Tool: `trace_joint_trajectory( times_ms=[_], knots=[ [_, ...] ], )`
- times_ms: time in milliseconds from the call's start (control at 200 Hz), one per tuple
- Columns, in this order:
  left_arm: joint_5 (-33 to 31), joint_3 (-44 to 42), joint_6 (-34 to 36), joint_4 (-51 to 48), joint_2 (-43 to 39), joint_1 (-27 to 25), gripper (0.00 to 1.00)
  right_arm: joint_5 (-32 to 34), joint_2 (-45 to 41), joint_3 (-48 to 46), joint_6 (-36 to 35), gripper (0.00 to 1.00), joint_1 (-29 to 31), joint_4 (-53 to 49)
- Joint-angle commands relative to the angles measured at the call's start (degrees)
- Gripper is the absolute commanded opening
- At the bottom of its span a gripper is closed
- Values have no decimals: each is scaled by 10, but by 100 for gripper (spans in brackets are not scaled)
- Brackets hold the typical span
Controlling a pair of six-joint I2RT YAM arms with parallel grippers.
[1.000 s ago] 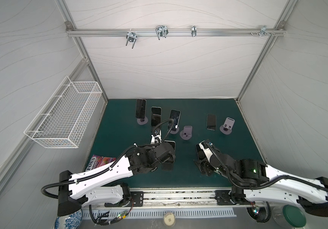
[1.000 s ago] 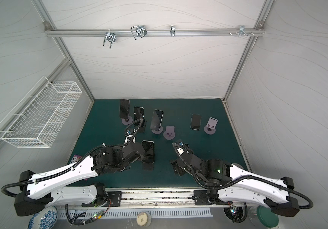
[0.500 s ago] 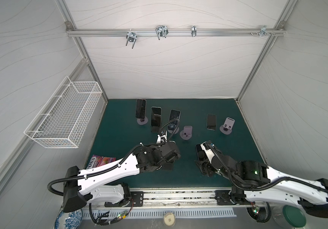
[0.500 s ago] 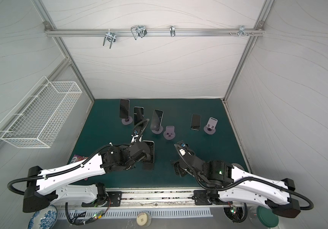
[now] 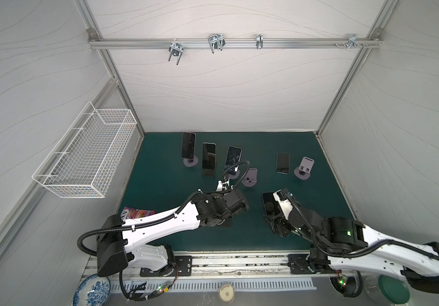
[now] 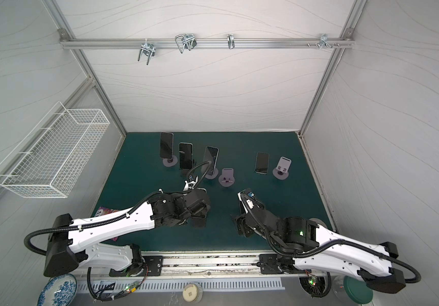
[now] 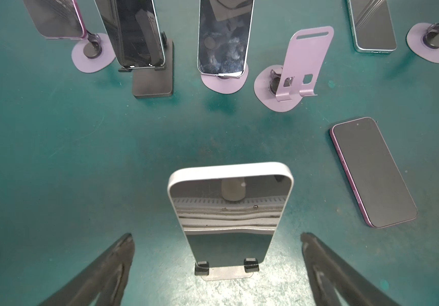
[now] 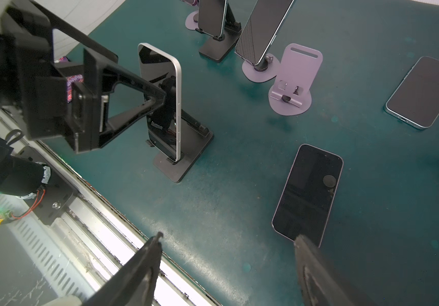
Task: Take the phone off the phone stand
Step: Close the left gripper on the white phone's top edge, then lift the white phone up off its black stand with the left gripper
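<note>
Landmark: the empty lilac stand point(image 7: 300, 69) is taken as reference; it is set upright on the mat point(image 7: 54, 137).
White phone: the white phone point(image 7: 229, 212) is propped upright in the black stand point(image 8: 184, 161), its lower edge caught by two small hooks. It is placed on the robot's side of the lilac stand and to its left, apart from it. In both top views it is mostly hidden under the left arm.
Left gripper: the left gripper point(image 7: 216, 235) is held with its jaws spread wide, one finger on each side of the white phone. A gap is seen on both sides, and nothing is gripped.
Right gripper: the right gripper point(image 8: 229, 235) is held with its jaws apart and only bare mat between them. It is on the robot's side of the lilac stand, to the right.
Purple phone: the purple phone point(image 8: 308, 190) is laid flat, screen up, on the robot's side of the lilac stand. One right fingertip is seen over its near end; whether they touch cannot be told.
Propped phones: three propped phones point(image 5: 208, 158) are stood on stands to the left of the lilac stand.
</note>
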Motion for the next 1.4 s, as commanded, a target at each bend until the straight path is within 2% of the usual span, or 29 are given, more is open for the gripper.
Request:
trace_joint_trajectory(
  times_ms=[0, 620, 1395],
  knots=[
    [19, 32, 1, 13, 12, 15, 99, 5, -17, -5, 23, 80, 2, -20],
    [16, 63, 27, 20, 72, 32, 99, 8, -29, -5, 40, 79, 3, -45],
    [20, 74, 50, 33, 108, 43, 93, -6, -7, -14, 40, 79, 3, -22]
  ],
)
